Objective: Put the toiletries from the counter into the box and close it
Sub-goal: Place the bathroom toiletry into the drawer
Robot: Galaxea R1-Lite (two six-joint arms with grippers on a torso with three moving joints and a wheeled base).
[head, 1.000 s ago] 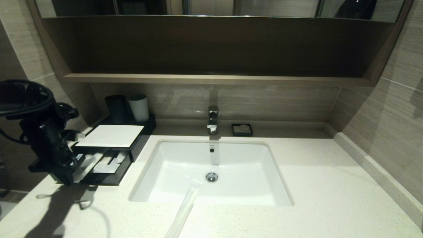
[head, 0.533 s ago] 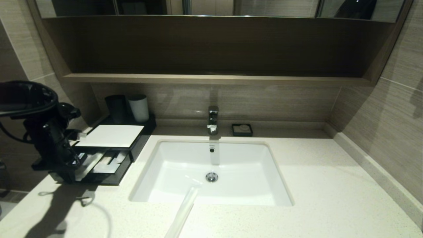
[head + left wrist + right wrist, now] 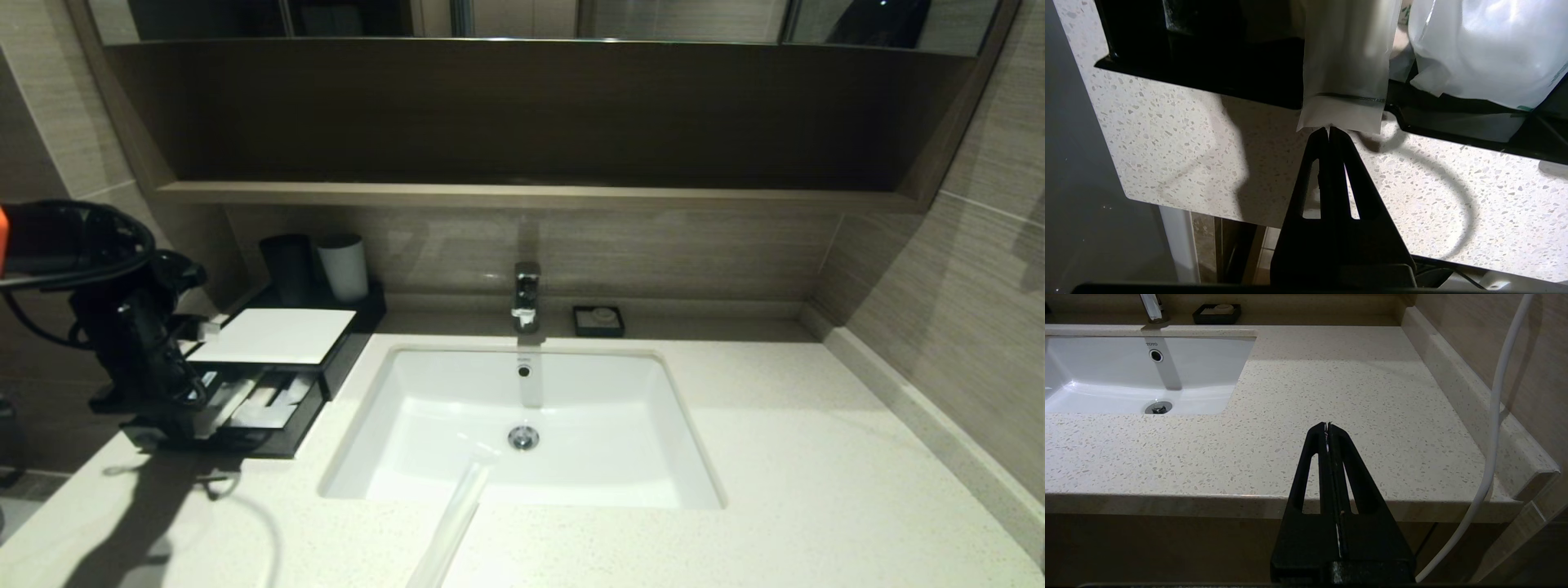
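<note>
Fingers pressed together on the left gripper (image 3: 1329, 130), tips right at the end of a whitish packet (image 3: 1345, 65) that pokes out of the box (image 3: 269, 384) drawer over the counter (image 3: 1180, 147), while the right gripper (image 3: 1327, 425), also closed, idles off the counter's front edge.

The only legible lettering was the brand name "TOTO", printed in small dark capitals on the inner back wall of the white sink (image 3: 1118, 371), just above its round overflow hole (image 3: 1155, 355).
</note>
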